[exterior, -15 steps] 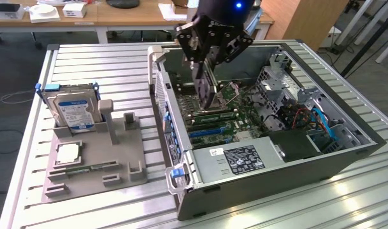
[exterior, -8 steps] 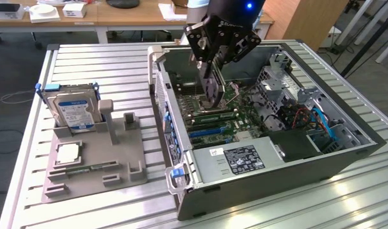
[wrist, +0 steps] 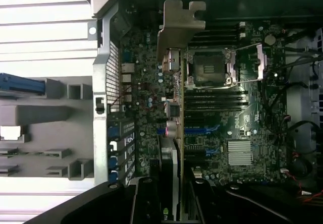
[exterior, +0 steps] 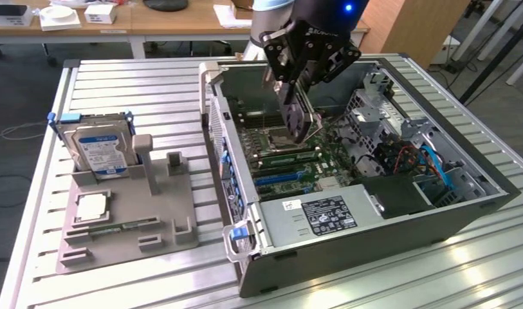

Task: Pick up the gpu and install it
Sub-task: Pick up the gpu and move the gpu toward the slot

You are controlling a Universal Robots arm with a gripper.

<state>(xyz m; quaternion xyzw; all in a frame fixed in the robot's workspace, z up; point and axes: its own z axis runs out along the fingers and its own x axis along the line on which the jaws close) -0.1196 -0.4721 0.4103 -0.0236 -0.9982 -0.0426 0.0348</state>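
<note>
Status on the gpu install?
Gripper shut on gpu. Gpu hangs over motherboard inside open case, not seated. No cable across blue slots.

Uneven light is covering the bench [exterior: 115, 84]. Glare is bleaching its slats beside the computer case [wrist: 103, 82], while shadow is darkening the case's inside.

Arm [exterior: 274, 8] drops in from the far side of the exterior view and points pretty much straight down, little blue light glowing on the wrist. The black pincer [exterior: 294, 87] hangs under it, leaning a touch toward the exterior view's left. Its fingers [exterior: 278, 67] are pinched partway in on the top edge of the gpu [exterior: 297, 119], which hangs upright beneath them. From the wrist view, the two fingers sit either side of the card, gripping it edge-on.
</note>
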